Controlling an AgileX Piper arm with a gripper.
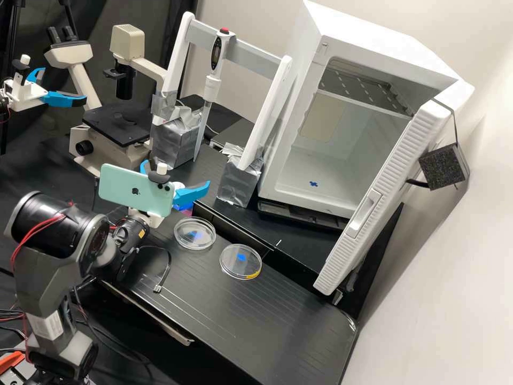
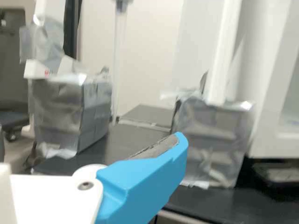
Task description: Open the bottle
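My gripper (image 1: 177, 172) is held above the bench, behind the green phone, its two blue fingers spread apart with nothing seen between them. Below the right-hand finger, close to the phone's lower right corner, a small blue and pinkish thing (image 1: 185, 207) peeks out; it may be the bottle, but the phone and the gripper's white base hide most of it. In the wrist view the gripper (image 2: 140, 179) shows one blue finger with a grey pad, touching nothing that can be made out.
Two clear round dishes, one (image 1: 194, 233) beside the arm and another (image 1: 241, 261) further right, lie on the black bench (image 1: 235, 315). Foil-wrapped blocks (image 1: 239, 179) carry a white frame holding a pipette (image 1: 212, 88). An open white cabinet (image 1: 342, 198) and a microscope (image 1: 115, 125) stand behind.
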